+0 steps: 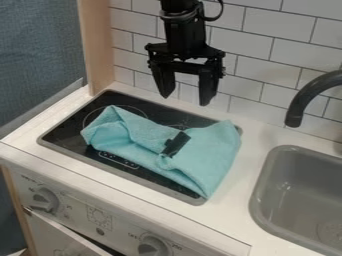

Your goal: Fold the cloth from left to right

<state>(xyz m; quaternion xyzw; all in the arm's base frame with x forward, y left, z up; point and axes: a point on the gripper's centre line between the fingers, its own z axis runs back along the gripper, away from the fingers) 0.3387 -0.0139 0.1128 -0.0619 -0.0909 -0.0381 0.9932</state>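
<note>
And there's the gripper (185, 100), hanging over the back of the stove top (143, 177), its fingers (210, 89) spread well apart, pointing down, nothing between them! Below them and out in front, toward the stove's knobs, lies the turquoise cloth (210, 150), rumpled across the black stove top, its sink-side end running past the rim onto the table (227, 220). It looks light, thin and thoroughly floppy, so no weight trouble, no breakage worry; the test is all in the grip. Soft fabric like this should give wherever it's pinched, and only what's caught will lift at first, the rest trailing behind. So where to take it? The promising spot is the end away from the sink, down and off to that side of the fingers, where the fabric stands up in a loose, puffy fold (100, 131). That ridge should offer plenty to bite on, while the flatter sink-side part, lower down toward the sink (304, 192), would be harder to get under. Watch for the layers, though! A shallow nip could let the cloth slip out, a deep one might gather several plies and drag the whole bundle over the smooth glass. And mind the dark strip (176, 144) across the middle, below the fingers: it may be stiffer than the fabric around it, so a poorer place to pinch.
</note>
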